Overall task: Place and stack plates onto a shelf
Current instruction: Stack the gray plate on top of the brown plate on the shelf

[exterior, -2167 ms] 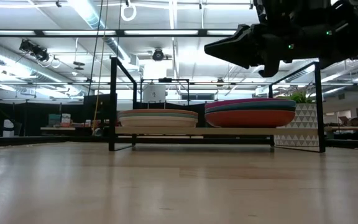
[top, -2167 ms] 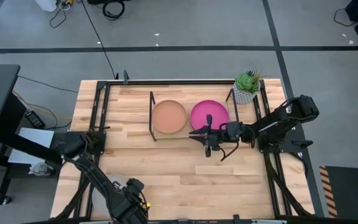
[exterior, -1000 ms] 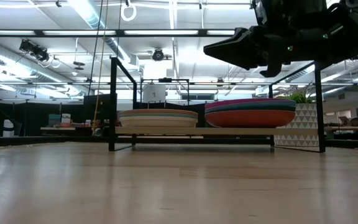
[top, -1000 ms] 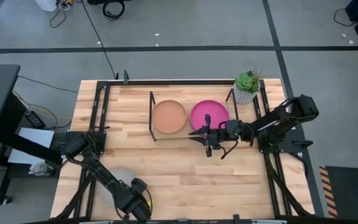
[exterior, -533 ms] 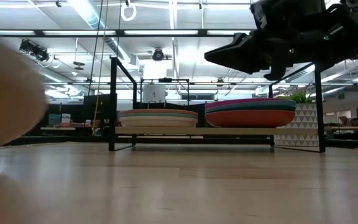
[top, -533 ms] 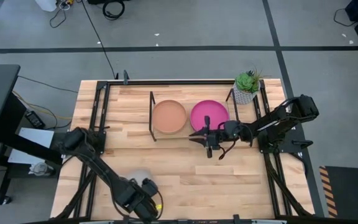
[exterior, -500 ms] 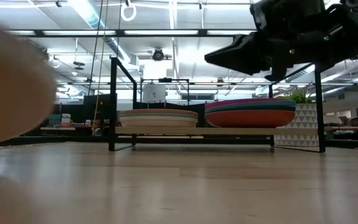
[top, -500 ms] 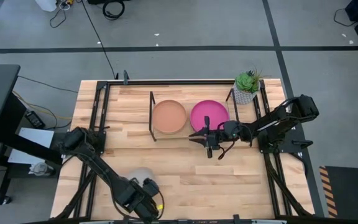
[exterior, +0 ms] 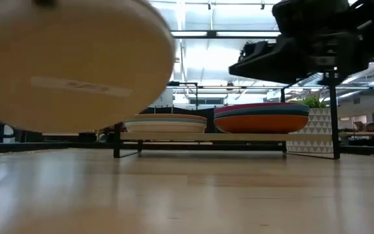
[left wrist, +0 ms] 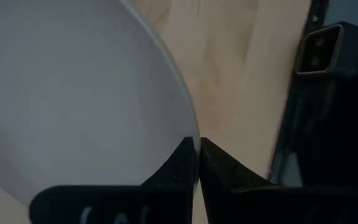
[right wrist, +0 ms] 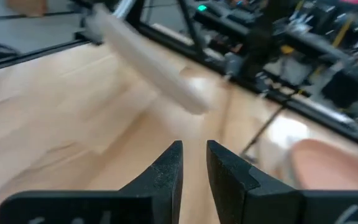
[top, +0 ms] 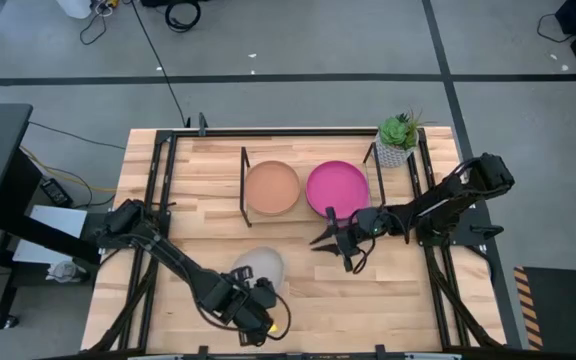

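A pale cream plate (top: 258,268) hangs over the table's near middle, with my left gripper (top: 257,292) shut on it; its underside (exterior: 70,65) fills the low view's upper left. The shelf (top: 245,190) stands at the far middle and bears two stacks of plates, one topped by a tan plate (top: 271,187), the other by a magenta plate (top: 336,187). Just in front of the magenta stack my right gripper (top: 324,232) hovers open and holds nothing. My left gripper pinches the cream plate's rim (left wrist: 190,132) between its two fingers, on the plate's near side. The fingers come from the table's near side, pointing steeply down. The plate is lifted clear of the table and slightly tilted.
A small potted plant (top: 398,138) stands at the shelf's right end. Black frame rails (top: 158,180) run along the table's left, right and far edges. Bare wood lies between the shelf and the near edge.
My left gripper has carried the cream plate from the near left toward the table's middle, and the plate has come up clear of the table. My right gripper has drawn back from the magenta stack toward the near edge, still open.
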Robot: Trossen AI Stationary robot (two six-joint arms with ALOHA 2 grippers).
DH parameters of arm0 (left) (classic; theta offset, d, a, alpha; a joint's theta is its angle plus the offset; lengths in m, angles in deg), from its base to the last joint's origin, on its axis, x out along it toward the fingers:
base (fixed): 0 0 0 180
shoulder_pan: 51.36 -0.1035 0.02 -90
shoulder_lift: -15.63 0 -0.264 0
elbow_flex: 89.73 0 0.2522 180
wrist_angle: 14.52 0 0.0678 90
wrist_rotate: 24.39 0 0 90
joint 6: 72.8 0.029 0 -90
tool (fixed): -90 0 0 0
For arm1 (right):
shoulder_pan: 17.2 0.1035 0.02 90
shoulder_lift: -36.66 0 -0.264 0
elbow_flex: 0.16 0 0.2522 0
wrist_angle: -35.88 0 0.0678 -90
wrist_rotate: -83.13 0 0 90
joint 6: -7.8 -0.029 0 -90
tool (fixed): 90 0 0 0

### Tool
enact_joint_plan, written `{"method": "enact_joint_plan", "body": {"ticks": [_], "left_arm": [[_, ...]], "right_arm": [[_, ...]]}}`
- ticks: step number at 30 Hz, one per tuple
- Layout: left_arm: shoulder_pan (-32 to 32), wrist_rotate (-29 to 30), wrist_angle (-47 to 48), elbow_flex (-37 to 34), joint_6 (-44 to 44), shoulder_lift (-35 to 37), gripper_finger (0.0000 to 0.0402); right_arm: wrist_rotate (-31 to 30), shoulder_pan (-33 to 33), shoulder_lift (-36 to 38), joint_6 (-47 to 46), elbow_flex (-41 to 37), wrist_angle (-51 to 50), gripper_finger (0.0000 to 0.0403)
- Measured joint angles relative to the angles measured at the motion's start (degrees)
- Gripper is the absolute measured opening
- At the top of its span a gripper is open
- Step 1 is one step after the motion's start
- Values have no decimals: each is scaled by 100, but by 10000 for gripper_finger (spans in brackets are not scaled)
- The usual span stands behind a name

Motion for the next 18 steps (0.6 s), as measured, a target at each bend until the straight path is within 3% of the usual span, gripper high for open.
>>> {"method": "enact_joint_plan", "body": {"ticks": [18], "left_arm": [[-771, 101, -165, 116, 3066, -4, 17]], "right_arm": [[-24, 1691, 2, -1540, 0, -1074, 78]]}}
